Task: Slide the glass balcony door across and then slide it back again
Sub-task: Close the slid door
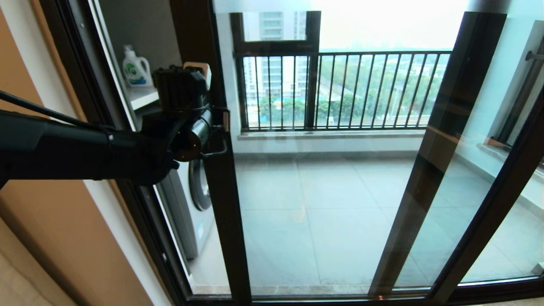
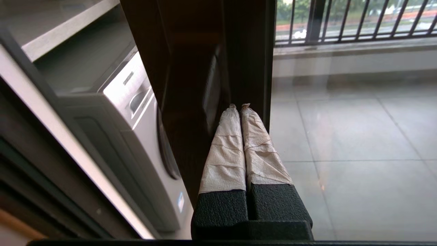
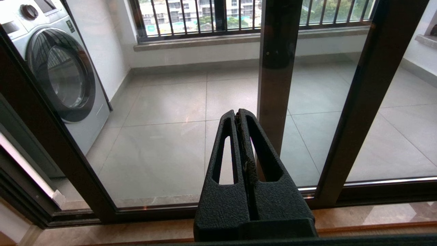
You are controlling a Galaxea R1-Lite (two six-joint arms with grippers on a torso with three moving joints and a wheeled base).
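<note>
The glass balcony door (image 1: 323,204) is a clear pane in a dark brown frame. Its handled upright (image 1: 223,204) stands left of centre, and the short dark handle (image 1: 221,142) sits at wrist height. My left gripper (image 1: 225,122) reaches in from the left and is shut, with nothing between its fingers. In the left wrist view its tape-wrapped fingertips (image 2: 235,112) touch the upright (image 2: 191,68) right beside the handle (image 2: 211,89). My right gripper (image 3: 239,112) is shut and empty, held low in front of the glass (image 3: 164,143), and is out of the head view.
Left of the handled upright a gap shows a washing machine (image 1: 193,199) and a shelf with a detergent bottle (image 1: 136,68). Two more dark uprights (image 1: 429,170) cross the right side. A railed window (image 1: 340,89) closes the balcony's far end. A beige wall (image 1: 63,238) borders the left.
</note>
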